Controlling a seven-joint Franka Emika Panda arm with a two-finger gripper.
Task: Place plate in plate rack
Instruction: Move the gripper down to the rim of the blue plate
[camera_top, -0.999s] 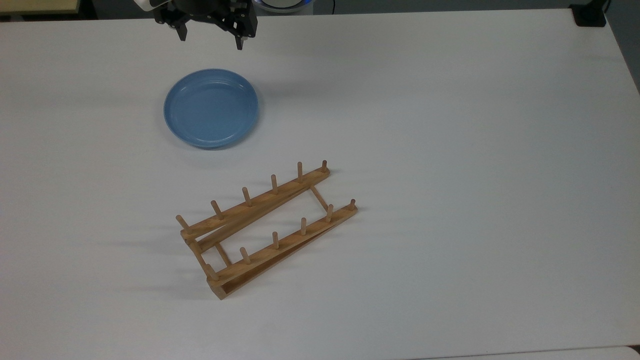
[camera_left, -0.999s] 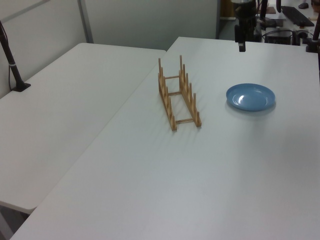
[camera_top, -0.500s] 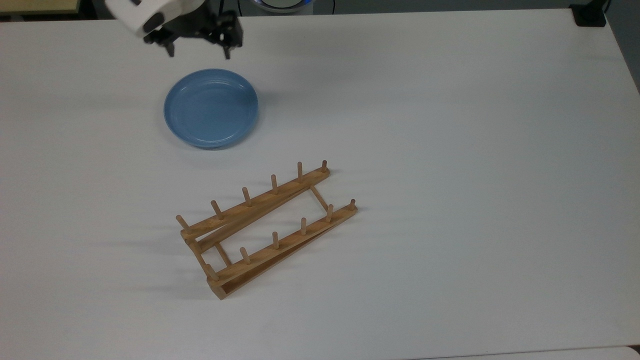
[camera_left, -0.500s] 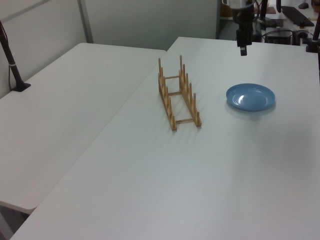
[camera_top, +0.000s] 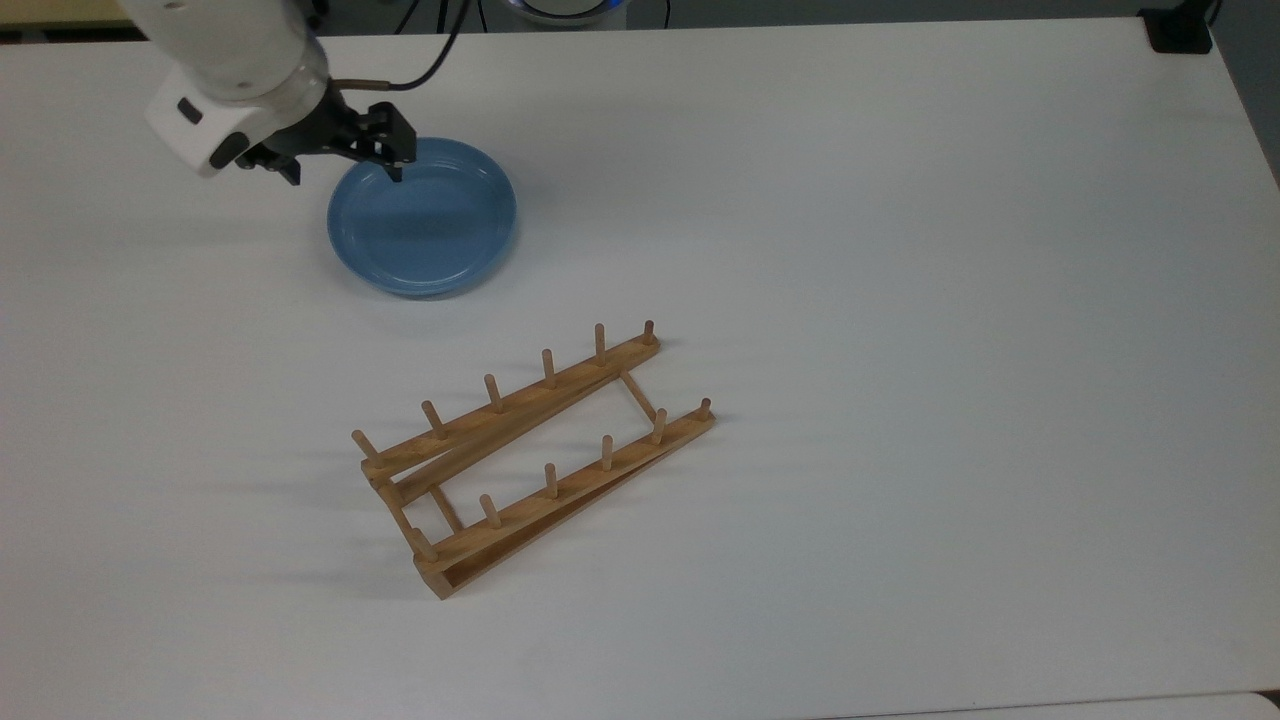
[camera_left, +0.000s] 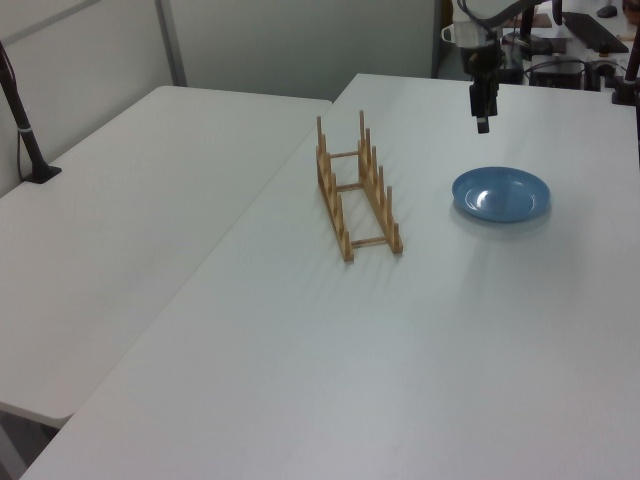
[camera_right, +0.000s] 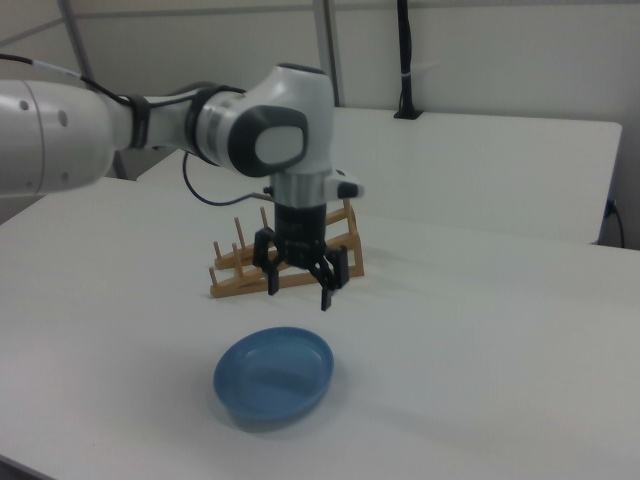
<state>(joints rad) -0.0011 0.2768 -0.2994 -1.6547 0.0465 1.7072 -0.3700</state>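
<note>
A round light-blue plate (camera_top: 422, 218) (camera_left: 501, 193) (camera_right: 275, 375) lies flat on the white table (camera_top: 900, 300). The light-brown wooden plate rack (camera_top: 520, 402) (camera_left: 358, 190) (camera_right: 235, 285) stands apart from it, nearer the top view's bottom, its pegs bare. My gripper (camera_top: 346, 177) (camera_left: 482, 125) (camera_right: 298, 295) hangs open above the plate's rim at the top view's upper left, holding nothing. In the right view its fingers (camera_right: 324, 298) point down, a short way above the plate's far edge, and the arm hides part of the rack.
A black clamp (camera_top: 1180, 30) sits at the table's corner at the top view's upper right. A second white table (camera_left: 120, 200) adjoins on the left view's left, with a black pole (camera_left: 25, 130) on it. Cluttered desks stand behind the arm.
The arm has swung from the table's far edge toward the plate and lowered. The gripper now hangs over the plate's rim. Plate and rack have not moved.
</note>
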